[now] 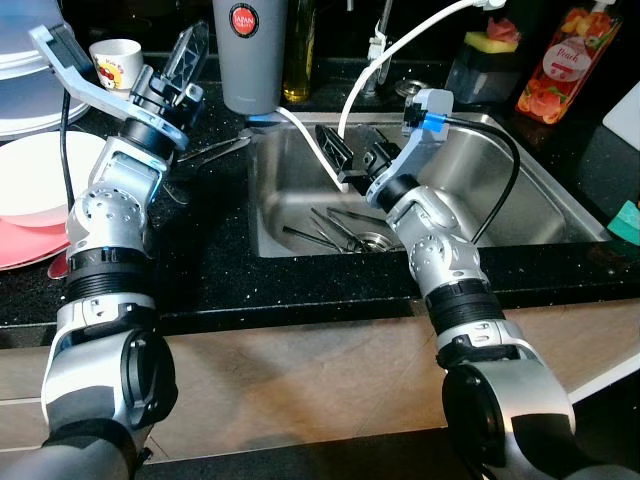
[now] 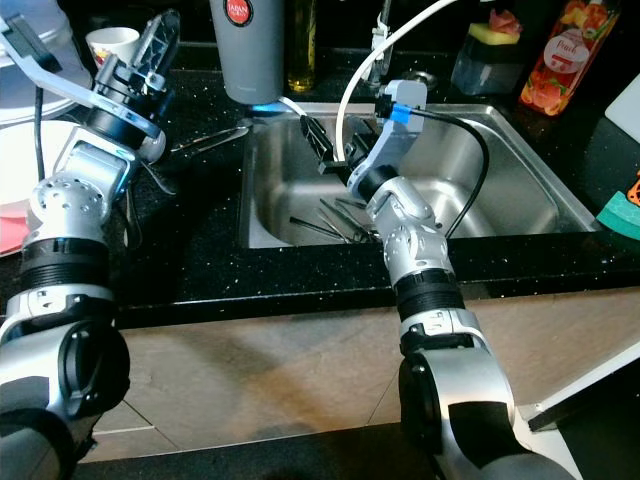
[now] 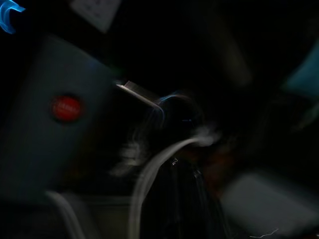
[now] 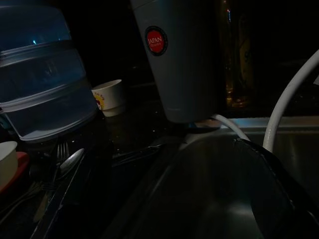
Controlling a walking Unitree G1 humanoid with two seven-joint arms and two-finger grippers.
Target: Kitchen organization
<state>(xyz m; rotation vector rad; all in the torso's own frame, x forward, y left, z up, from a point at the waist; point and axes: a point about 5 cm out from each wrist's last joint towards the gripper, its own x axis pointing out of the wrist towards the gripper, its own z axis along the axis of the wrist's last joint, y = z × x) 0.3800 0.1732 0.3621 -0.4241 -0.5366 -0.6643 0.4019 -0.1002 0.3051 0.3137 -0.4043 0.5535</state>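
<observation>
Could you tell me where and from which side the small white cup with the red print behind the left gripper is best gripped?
Probably by its rim and upper wall, coming from above. The cup stands upright with its mouth open, so one finger could go inside. The grey tumbler and the stacked plates stand on either side, so a sideways approach looks tight.

Black speckled counter (image 1: 220,270) with a steel sink (image 1: 520,190) set into it.
On the counter we see a grey canister (image 1: 250,50), a small printed cup (image 1: 118,62), stacked white and red plates (image 1: 25,200), loose cutlery (image 4: 60,174), a pink soap bottle (image 1: 558,60) and a sponge holder (image 1: 485,60).
</observation>
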